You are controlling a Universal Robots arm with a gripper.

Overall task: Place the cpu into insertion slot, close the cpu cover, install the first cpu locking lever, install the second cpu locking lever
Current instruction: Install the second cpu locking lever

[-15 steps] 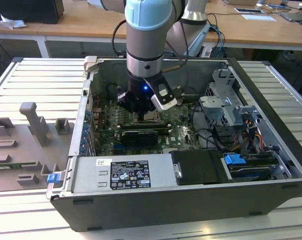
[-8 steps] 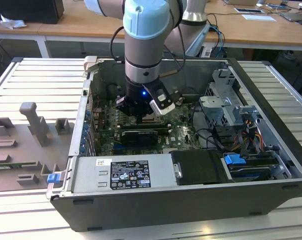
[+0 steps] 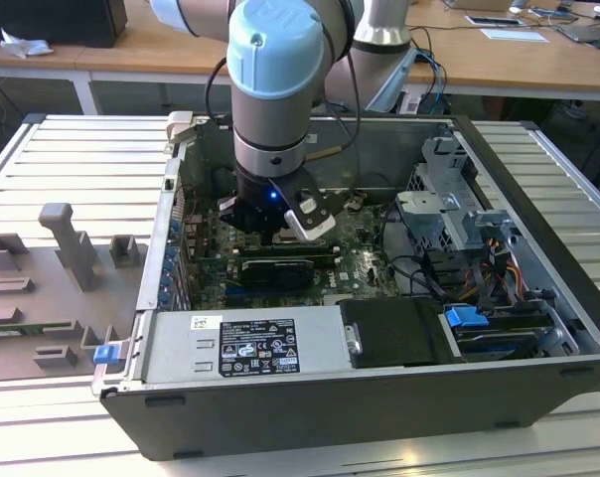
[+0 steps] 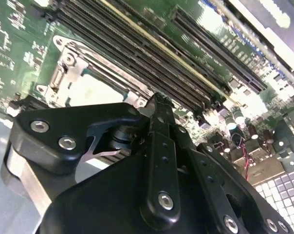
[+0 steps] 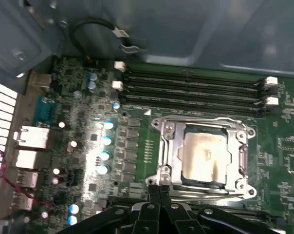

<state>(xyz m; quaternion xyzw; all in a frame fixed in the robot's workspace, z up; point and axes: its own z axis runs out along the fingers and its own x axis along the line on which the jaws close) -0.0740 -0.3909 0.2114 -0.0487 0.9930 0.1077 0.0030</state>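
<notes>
One arm reaching down into open case on slatted table, over green board. Pincer narrow, fingertips pressed together, nothing seen held; tip right at socket's near edge in both wrist views, beside a corner screw. Cpu seated flat in slot, pale face showing through cover window. Cover lying down flat over socket, silvery frame around chip. Whether levers latched: cannot tell. Long black memory slots just beyond socket, running parallel to its far edge. Row of pale capacitors beside socket, toward rear ports. Grey power supply along case's near wall in exterior view; blue-tabbed drive bay at exterior view's right.
</notes>
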